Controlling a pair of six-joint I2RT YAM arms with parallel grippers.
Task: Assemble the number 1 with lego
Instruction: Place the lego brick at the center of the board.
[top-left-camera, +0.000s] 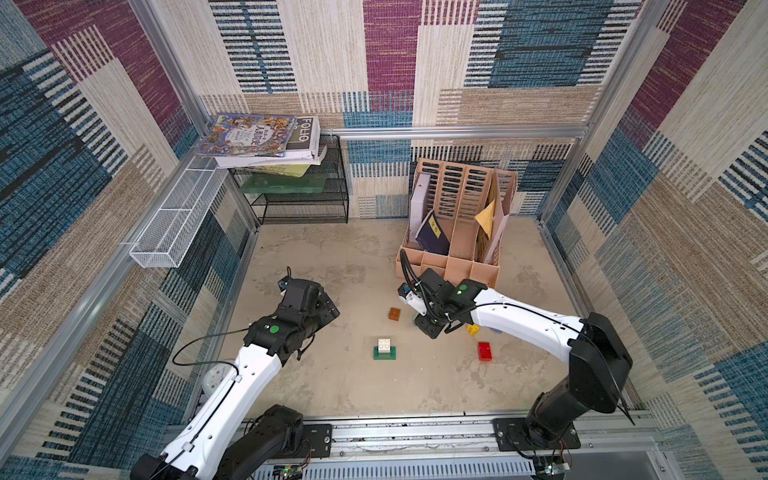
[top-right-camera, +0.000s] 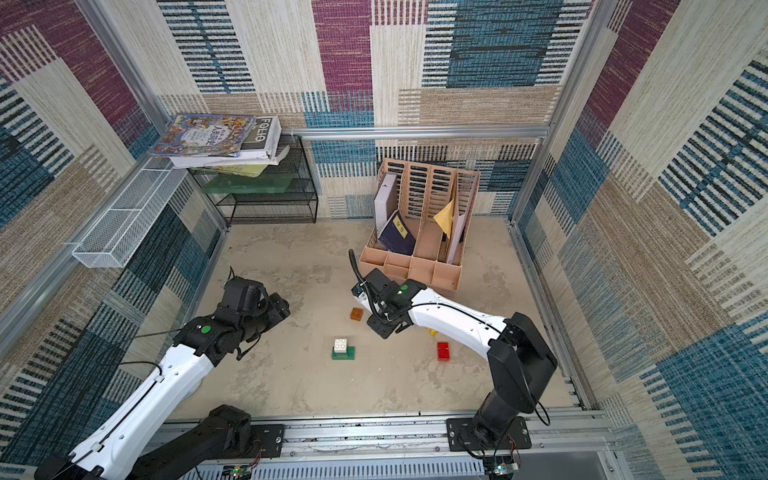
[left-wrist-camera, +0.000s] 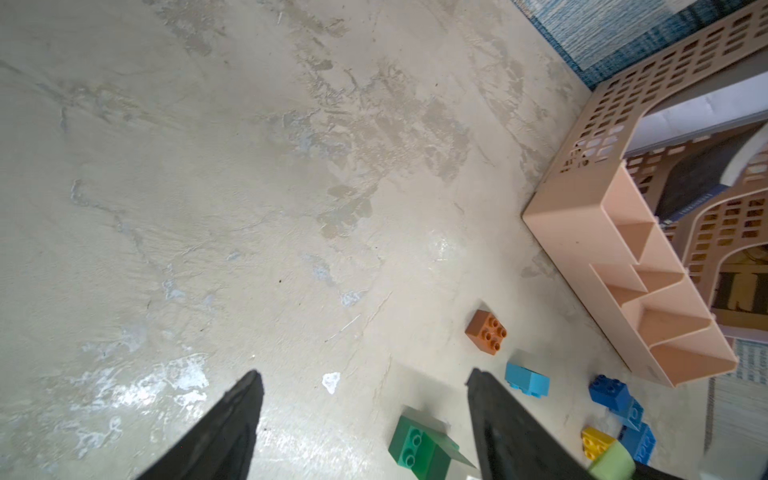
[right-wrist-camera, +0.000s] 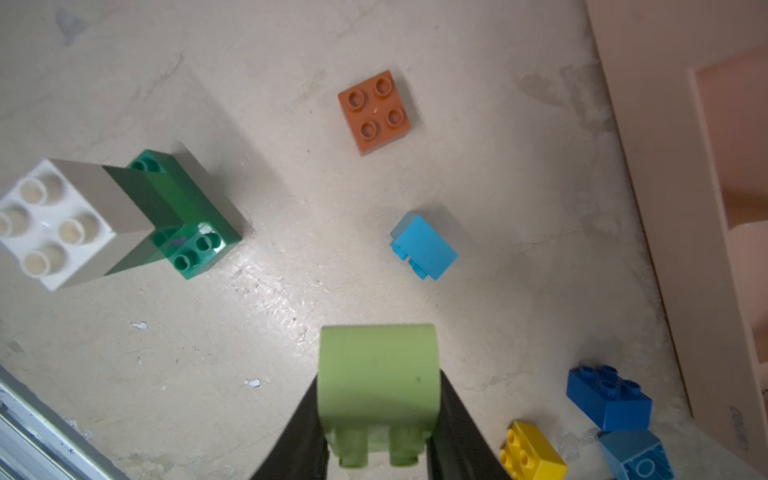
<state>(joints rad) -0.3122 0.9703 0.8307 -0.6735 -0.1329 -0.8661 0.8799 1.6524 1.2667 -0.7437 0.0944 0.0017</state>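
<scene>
The right arm (top-left-camera: 519, 320) angles down beside the cream-on-green plastic brick stack (top-left-camera: 384, 348), jaws clamping a lime plastic brick (right-wrist-camera: 378, 386); left jaws apart.

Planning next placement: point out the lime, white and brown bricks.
lime brick (right-wrist-camera: 376, 374): right wrist view, smooth side face.
white brick (top-left-camera: 384, 345): in a top view, studded top.
brown brick (right-wrist-camera: 375, 110): right wrist view, studded top.

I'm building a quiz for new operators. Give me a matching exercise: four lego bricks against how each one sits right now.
Things: 1 lime brick; 2 cream brick; 3 brown brick; 4 light blue brick.
States: A on its side on the table; B stacked on the dark green brick; C clamped in the right gripper; D alone, studs up.
Pairs: 1-C, 2-B, 3-D, 4-A.
</scene>
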